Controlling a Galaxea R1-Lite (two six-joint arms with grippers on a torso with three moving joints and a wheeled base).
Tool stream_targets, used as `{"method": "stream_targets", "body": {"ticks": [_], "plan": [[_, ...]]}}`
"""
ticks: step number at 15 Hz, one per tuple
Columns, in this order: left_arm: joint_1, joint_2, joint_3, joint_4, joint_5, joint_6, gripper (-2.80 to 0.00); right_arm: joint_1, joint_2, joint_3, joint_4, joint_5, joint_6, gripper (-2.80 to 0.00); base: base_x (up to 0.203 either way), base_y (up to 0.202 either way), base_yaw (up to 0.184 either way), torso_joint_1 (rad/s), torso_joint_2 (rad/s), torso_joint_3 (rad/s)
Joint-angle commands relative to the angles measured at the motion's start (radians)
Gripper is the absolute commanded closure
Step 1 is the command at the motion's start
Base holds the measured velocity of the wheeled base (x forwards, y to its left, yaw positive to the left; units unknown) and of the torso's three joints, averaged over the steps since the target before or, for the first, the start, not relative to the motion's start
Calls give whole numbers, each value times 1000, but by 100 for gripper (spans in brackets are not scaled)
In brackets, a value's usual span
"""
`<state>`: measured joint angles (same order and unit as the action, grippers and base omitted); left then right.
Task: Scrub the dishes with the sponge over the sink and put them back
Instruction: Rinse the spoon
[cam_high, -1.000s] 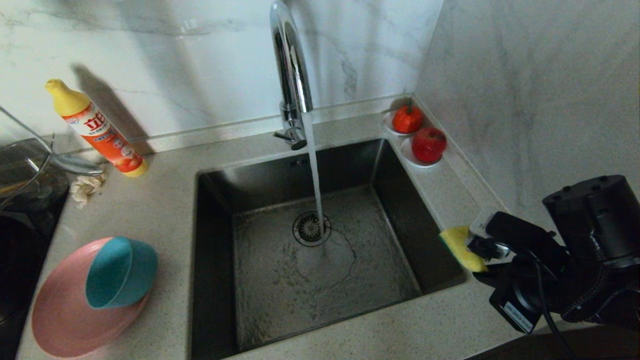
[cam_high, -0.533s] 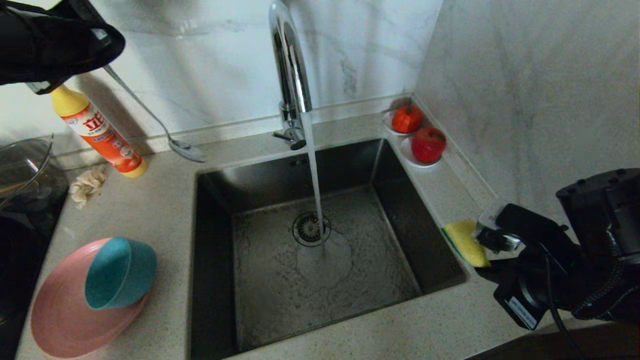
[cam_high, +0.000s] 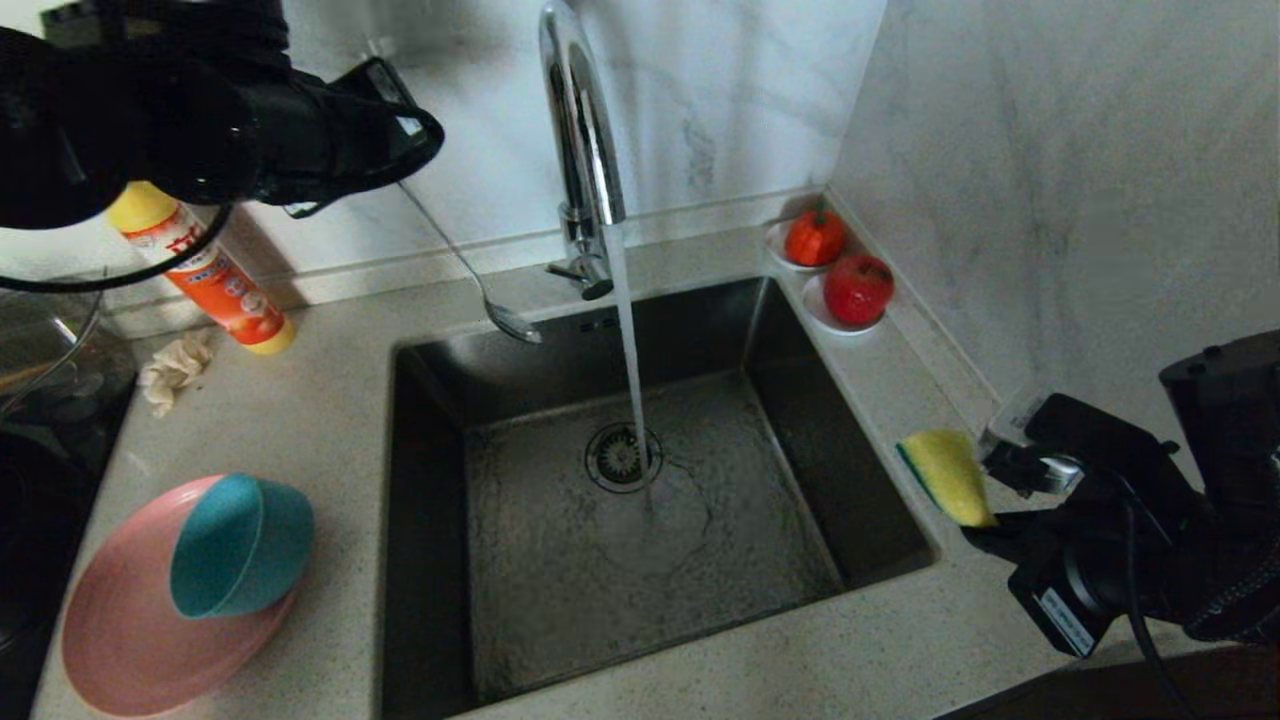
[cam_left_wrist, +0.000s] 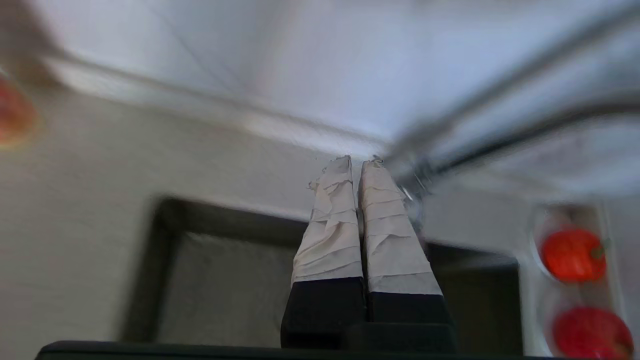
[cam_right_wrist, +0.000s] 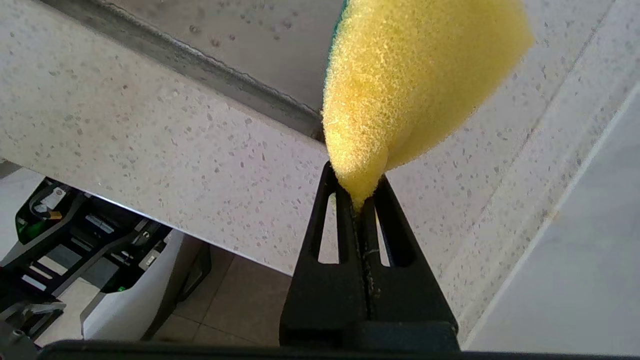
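The slim silver spoon (cam_high: 468, 268) hangs from my left gripper (cam_high: 392, 160), which is shut on its handle high over the counter, left of the tap (cam_high: 580, 130). The spoon's bowl end hovers at the sink's (cam_high: 430, 430) back-left corner. In the left wrist view the taped fingers (cam_left_wrist: 327, 225) of the left gripper (cam_left_wrist: 356, 165) are pressed together. My right gripper (cam_high: 985, 490) is shut on the yellow sponge (cam_high: 948, 475) over the sink's right rim; the right gripper (cam_right_wrist: 357, 192) pinches the sponge (cam_right_wrist: 410, 80) by one end. A teal bowl (cam_high: 235, 545) lies tilted on the pink plate (cam_high: 110, 640) at front left.
Water runs from the tap to the drain (cam_high: 622, 455). An orange detergent bottle (cam_high: 215, 285), a beige rag (cam_high: 172, 370) and a glass pot (cam_high: 40, 340) stand at the left. Two saucers of red fruit (cam_high: 840, 270) sit in the back-right corner.
My left arm has swung in from the far left, carrying the spoon rightwards to the sink's back-left corner. The right gripper with the sponge has barely moved.
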<state>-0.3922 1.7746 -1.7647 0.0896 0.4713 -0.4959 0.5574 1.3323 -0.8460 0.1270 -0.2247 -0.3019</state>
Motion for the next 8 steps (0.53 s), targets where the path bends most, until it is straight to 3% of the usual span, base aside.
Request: {"method": "stream_targets", "body": {"ticks": [1, 6, 8], "plan": [[-35, 95, -23, -8, 9, -21, 0, -1, -12, 8, 0, -1, -2, 0, 0, 0, 0, 0, 0, 0], [-60, 240, -148, -23, 80, -118, 0, -7, -10, 12, 1, 2, 9, 0, 0, 0, 0, 0, 0, 0], [-69, 255, -169, -34, 97, -129, 0, -24, -13, 15, 0, 13, 13, 0, 0, 0, 0, 0, 0, 0]]}}
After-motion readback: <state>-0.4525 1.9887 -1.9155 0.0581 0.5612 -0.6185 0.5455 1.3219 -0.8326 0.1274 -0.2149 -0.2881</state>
